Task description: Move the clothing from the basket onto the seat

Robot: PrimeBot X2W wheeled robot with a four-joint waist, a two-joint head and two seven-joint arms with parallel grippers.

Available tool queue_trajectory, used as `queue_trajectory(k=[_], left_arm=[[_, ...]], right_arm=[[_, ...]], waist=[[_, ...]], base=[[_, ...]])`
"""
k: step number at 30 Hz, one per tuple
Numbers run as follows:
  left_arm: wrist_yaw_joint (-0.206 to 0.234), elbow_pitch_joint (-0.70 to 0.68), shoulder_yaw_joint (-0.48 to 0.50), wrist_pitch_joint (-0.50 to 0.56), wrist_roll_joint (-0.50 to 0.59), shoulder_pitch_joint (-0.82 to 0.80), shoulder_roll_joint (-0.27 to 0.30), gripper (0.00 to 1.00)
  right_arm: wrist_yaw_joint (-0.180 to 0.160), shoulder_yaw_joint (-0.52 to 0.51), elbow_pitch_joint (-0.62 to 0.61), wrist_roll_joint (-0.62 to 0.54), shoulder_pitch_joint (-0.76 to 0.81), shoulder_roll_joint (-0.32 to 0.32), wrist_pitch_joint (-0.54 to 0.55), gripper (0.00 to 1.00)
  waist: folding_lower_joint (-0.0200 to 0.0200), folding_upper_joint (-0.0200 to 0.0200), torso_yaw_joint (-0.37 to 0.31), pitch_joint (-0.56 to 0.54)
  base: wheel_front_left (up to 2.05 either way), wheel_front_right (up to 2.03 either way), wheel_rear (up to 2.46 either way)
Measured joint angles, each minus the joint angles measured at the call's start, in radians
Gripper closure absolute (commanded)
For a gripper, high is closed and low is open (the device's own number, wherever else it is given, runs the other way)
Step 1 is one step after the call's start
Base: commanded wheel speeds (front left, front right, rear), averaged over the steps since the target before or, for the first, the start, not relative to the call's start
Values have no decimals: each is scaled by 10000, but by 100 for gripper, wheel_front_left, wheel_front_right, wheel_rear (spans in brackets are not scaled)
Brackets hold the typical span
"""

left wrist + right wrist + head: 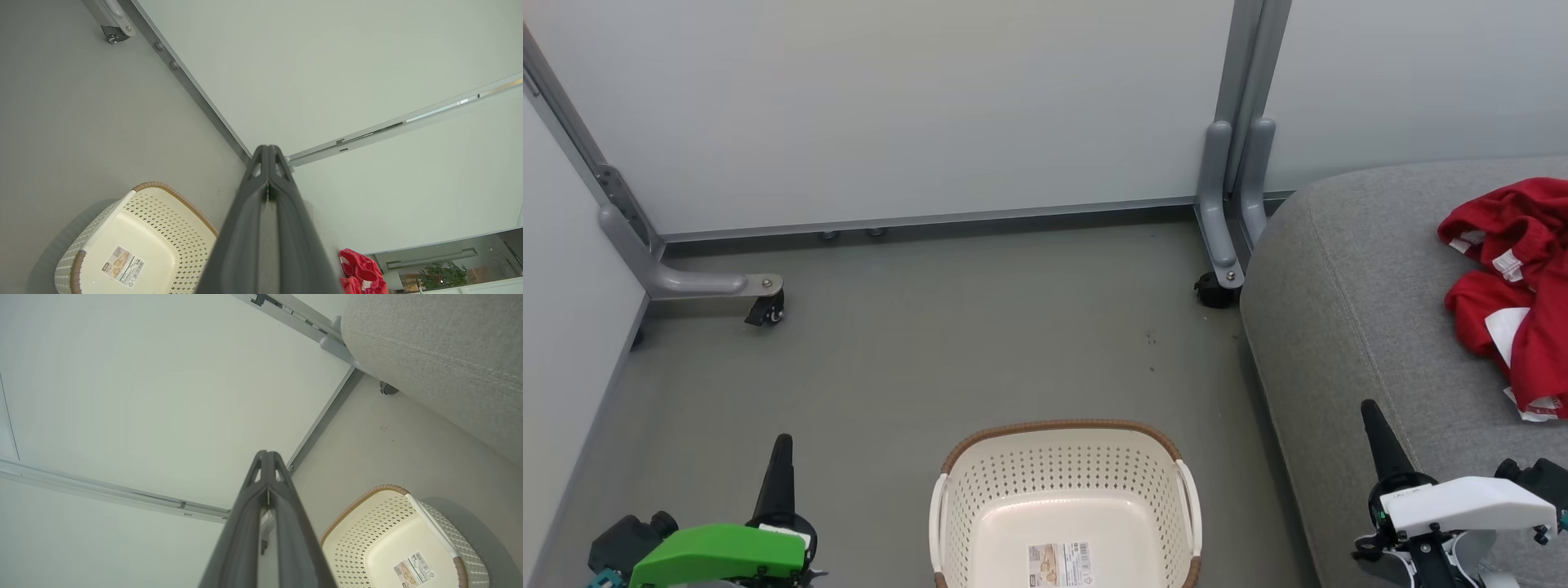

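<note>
The cream-white basket (1066, 498) stands on the floor at the bottom middle of the head view, holding nothing but a paper label on its bottom; it is also at the lower left as the basket (135, 241) and at the lower right as the basket (400, 539). Red clothing (1515, 286) with white tags lies bunched on the grey seat (1364, 310) at the right; a bit of the clothing (361, 271) is in the left wrist view. My left gripper (783, 447) is shut, left of the basket. My right gripper (1370, 412) is shut over the seat's left edge.
Pale partition walls (890, 106) on grey wheeled feet (719, 286) close the back and left. A second foot with a castor (1217, 286) stands beside the seat's corner. Grey floor (947, 335) lies between basket and walls.
</note>
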Motion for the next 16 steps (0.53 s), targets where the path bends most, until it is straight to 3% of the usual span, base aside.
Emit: queue_trajectory(k=[16], left_arm=[[-226, 46, 360, 399, -1398, -342, 2, 100]], right_arm=[[0, -221, 132, 1402, -388, 44, 391, 100]], waist=[[0, 0, -30, 182]], base=[[0, 0, 0]])
